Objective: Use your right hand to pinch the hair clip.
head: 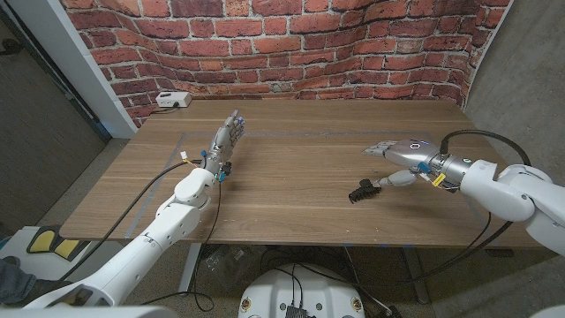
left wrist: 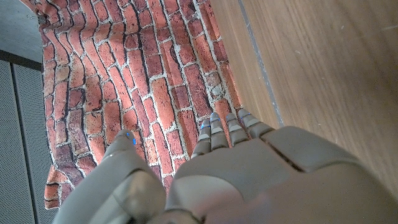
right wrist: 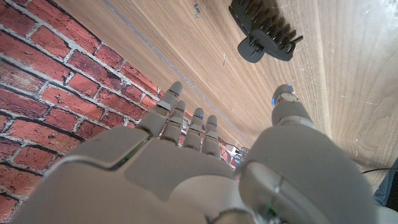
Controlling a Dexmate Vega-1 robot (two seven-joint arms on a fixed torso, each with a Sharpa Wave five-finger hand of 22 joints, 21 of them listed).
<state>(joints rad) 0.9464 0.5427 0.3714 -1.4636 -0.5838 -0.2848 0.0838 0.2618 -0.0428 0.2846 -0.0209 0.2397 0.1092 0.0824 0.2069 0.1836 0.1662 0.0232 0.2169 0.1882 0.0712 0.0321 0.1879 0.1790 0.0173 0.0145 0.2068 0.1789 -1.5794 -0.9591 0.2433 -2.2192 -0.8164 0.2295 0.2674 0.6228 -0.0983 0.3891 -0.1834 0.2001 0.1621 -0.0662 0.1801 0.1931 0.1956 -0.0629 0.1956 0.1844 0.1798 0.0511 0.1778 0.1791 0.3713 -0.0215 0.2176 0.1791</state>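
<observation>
I saw my right hand [head: 402, 157] spread empty just beside the black toothed plastic hair clip [head: 363, 190] on the wooden table [head: 291, 177]; my left hand [head: 225, 141] stood spread, holding nothing.

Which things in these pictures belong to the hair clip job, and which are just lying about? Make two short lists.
Belonging to the job:
- black toothed plastic hair clip, lying on the table
- right hand, open, beside the clip, not touching it

Just lying about:
- small white box at the table's far left corner
- left hand, holding nothing
- wooden table
</observation>
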